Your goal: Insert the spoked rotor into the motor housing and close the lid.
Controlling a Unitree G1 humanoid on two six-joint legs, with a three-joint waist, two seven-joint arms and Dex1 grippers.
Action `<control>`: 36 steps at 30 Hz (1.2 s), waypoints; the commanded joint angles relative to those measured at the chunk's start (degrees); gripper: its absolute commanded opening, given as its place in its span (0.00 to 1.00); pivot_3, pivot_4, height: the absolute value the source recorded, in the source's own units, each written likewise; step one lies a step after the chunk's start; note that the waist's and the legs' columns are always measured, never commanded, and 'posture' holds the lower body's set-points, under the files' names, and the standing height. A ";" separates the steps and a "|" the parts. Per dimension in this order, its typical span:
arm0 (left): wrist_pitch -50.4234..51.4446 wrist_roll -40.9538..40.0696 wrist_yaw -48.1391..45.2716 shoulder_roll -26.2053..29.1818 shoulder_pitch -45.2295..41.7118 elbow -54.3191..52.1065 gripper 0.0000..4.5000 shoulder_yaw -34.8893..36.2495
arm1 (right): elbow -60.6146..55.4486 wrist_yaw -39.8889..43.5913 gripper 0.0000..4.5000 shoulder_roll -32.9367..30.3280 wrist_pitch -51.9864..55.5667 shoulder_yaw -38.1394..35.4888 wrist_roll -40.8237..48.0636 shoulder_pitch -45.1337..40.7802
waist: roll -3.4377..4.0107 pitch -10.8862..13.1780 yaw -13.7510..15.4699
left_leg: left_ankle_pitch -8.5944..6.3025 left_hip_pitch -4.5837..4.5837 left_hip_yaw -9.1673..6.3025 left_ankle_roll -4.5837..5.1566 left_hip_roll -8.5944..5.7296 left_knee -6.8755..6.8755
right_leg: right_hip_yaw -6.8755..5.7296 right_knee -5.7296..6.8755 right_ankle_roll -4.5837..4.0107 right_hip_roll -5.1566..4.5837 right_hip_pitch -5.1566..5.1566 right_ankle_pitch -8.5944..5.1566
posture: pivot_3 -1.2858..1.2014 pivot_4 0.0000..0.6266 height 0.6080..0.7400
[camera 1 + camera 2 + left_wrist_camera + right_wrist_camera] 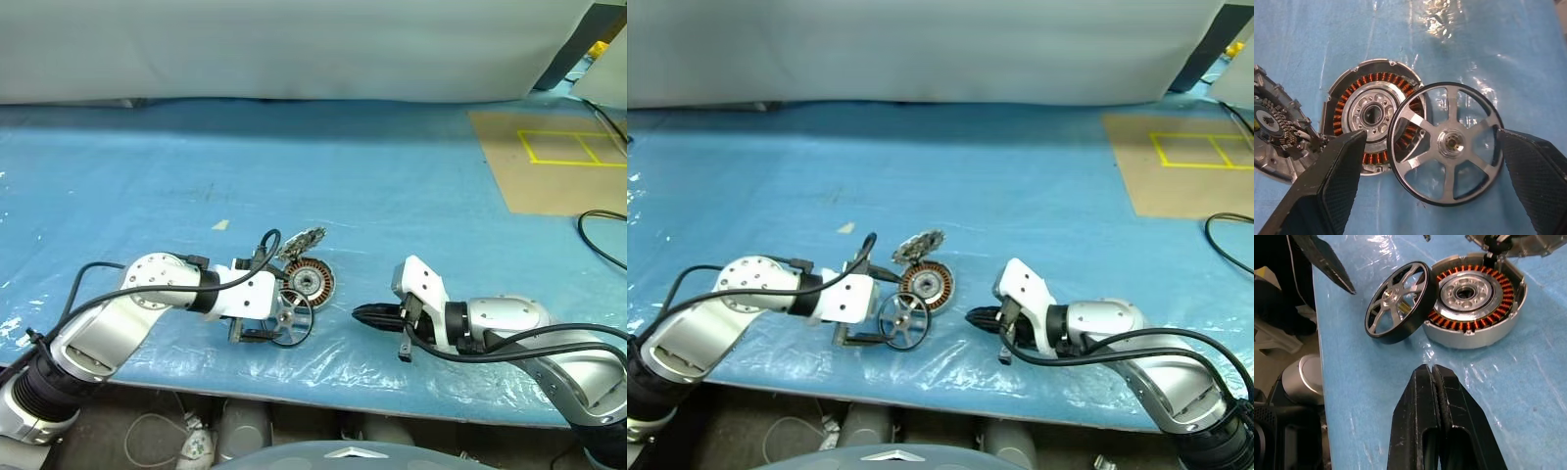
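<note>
**Rotor propped against the open housing, near the front edge of the surface**

The spoked rotor (1395,299) is seen tilted, one side of its dark rim resting on the blue-covered surface (392,186) and the other side leaned on the rim of the motor housing (1476,298). It is not seated: the copper windings and the silver centre of the housing are left largely exposed, with only one side overlapped by the wheel. The housing is laid flat on the surface, close to the front edge and somewhat left of the middle. The lid (1276,127) is found touching the housing on its far side, tilted, with its inner face and a small circuit board turned into view.

The left tool (1430,196) is held spread wide, a finger on either side of the rotor, and neither finger (1337,181) is seen touching it; nothing is gripped. The right tool (1436,382) is pressed fully shut with nothing between its fingers, and is pointed at the rotor and housing from the right, apart from both, well above the surface.
</note>
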 commanded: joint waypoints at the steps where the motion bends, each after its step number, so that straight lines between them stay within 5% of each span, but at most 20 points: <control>1: 0.13 2.09 1.71 0.20 1.86 -1.47 1.00 -0.73 | 0.28 1.52 0.00 -1.26 -3.64 -0.74 -1.62 1.50 | 0.00 0.00 -0.03 | 0.00 0.00 0.00 0.00 0.01 -0.01 | 0.00 0.00 0.01 0.01 -0.01 0.01 | 0.52 0.24 1.00; 17: -0.34 3.65 2.42 -1.32 2.39 1.17 1.00 -1.38 | 5.05 3.52 0.00 -1.05 -11.61 1.12 -7.77 4.88 | 0.01 -0.01 -0.04 | 0.00 0.02 -0.05 0.02 0.00 0.05 | 0.00 0.01 -0.10 -0.01 0.04 -0.05 | 0.52 0.24 1.00; 22: -1.29 3.32 1.28 -1.13 1.26 1.80 0.73 -1.63 | 3.44 2.57 0.00 -0.52 -10.15 1.39 -7.91 4.66 | 0.01 -0.01 -0.03 | 0.00 0.03 -0.20 0.02 0.00 0.04 | 0.00 0.01 -0.10 0.00 0.05 -0.05 | 0.52 0.24 1.00; 36: -0.05 3.70 1.15 -1.83 -1.26 1.10 0.73 -1.04 | 3.30 1.06 0.00 0.54 -8.28 2.56 -8.68 3.89 | 0.02 -0.01 -0.02 | 0.00 0.03 -0.48 0.02 -0.01 0.05 | -0.01 0.02 -0.10 0.00 0.06 -0.05 | 0.52 0.24 1.00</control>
